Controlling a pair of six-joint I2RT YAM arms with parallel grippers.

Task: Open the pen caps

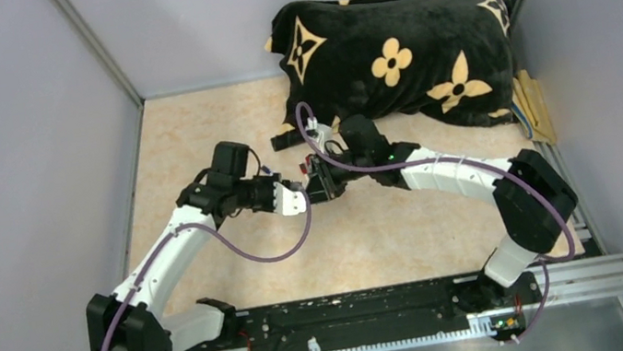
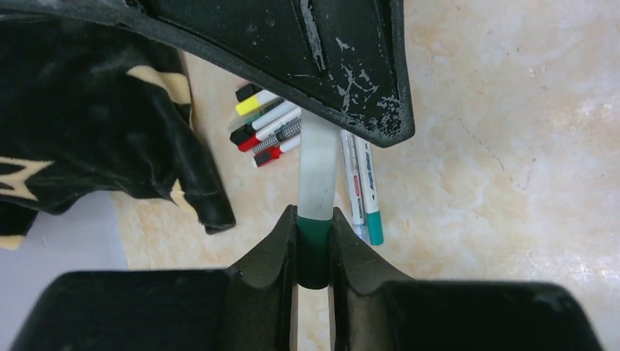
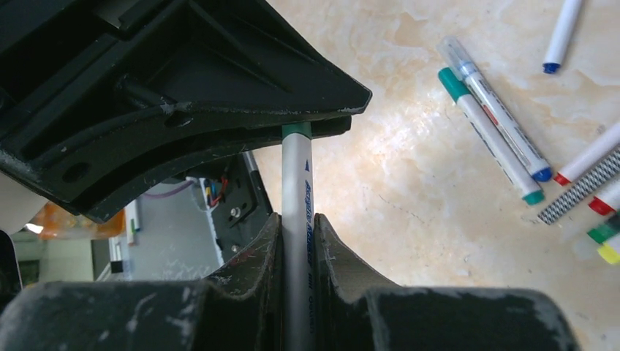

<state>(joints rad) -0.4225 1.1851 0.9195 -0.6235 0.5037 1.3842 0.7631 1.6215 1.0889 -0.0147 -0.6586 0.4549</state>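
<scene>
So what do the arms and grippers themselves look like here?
Both arms match: white shell links on the left arm and right arm, bulky black joint housings, a purple cable looping along each. The left gripper and right gripper have black wedge-shaped fingers, scuffed and scratched pale.

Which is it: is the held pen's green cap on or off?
On. The green cap, pinched in the left gripper, butts against the white barrel with no gap showing; the right gripper clamps that barrel.
</scene>
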